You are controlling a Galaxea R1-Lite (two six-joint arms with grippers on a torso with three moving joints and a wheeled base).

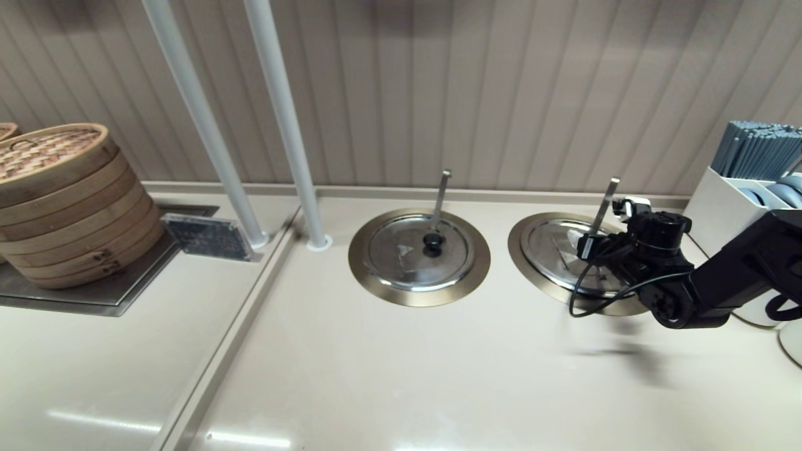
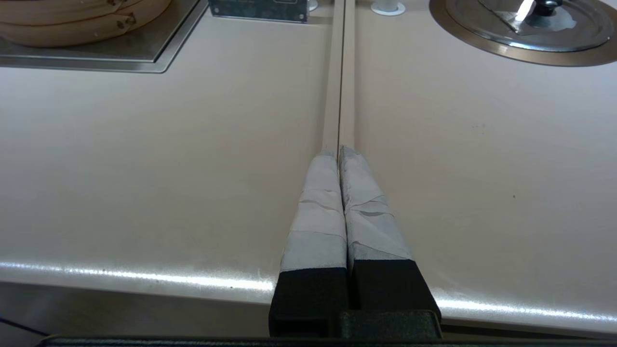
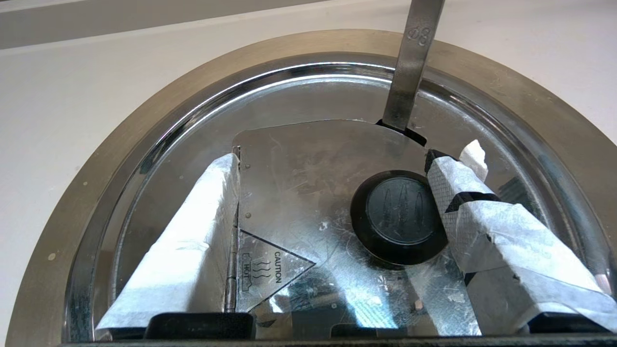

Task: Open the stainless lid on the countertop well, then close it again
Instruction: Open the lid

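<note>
The stainless lid lies closed on the right-hand countertop well, inside its bronze-toned rim ring. A steel ladle handle sticks up at the lid's back. My right gripper hovers low over this lid and hides its knob in the head view. In the right wrist view the right gripper is open. The black knob sits between its taped fingers, close against one finger and far from the other. The hinged flap lies flat. My left gripper is shut and empty over the bare counter.
The twin lid with its own ladle handle sits in the well to the left. Two white poles rise to the left of it. A bamboo steamer stands far left, and a white holder of chopsticks stands far right.
</note>
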